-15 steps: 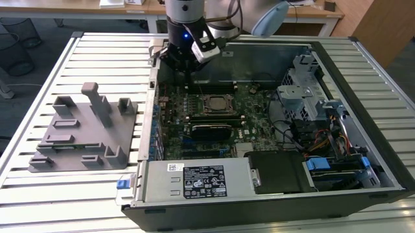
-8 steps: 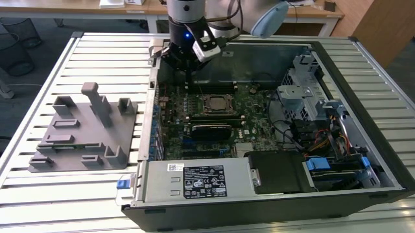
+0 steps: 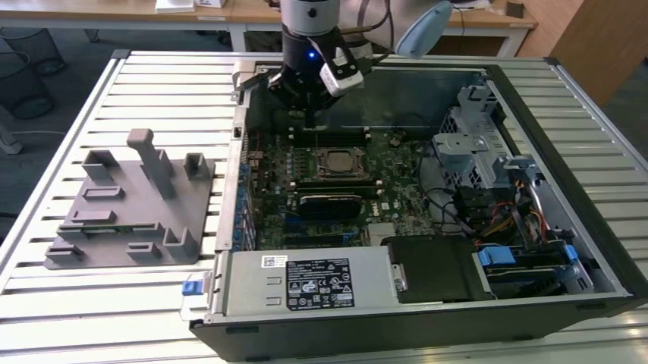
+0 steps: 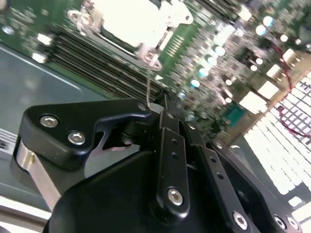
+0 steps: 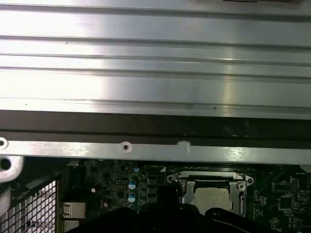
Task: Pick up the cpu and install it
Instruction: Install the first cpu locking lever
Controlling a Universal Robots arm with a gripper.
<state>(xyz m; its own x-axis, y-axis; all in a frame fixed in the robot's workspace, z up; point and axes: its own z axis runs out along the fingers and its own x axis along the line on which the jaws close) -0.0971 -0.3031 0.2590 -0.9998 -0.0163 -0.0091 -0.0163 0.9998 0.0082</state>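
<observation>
The cpu (image 3: 338,161) lies flat in the metal socket frame (image 3: 317,173) in the middle of the motherboard, silvery top up. It also shows in both wrist views (image 4: 129,19) (image 5: 212,196). My gripper (image 3: 306,120) hangs above the board just beyond the socket, inside the open computer case (image 3: 597,250). In the second wrist view my gripper (image 4: 163,99) has its black fingers drawn together, shut, with no chip between them. A thin metal rod (image 4: 148,82) runs from the socket's corner up to the fingertips; whether they grip it I cannot tell.
A grey plastic fixture (image 3: 132,205) with upright blocks stands on the slatted table at the exterior view's left. Inside the case are a power supply (image 3: 303,282) at the front, a drive cage (image 3: 476,144) and cables (image 3: 506,220) at the exterior view's right.
</observation>
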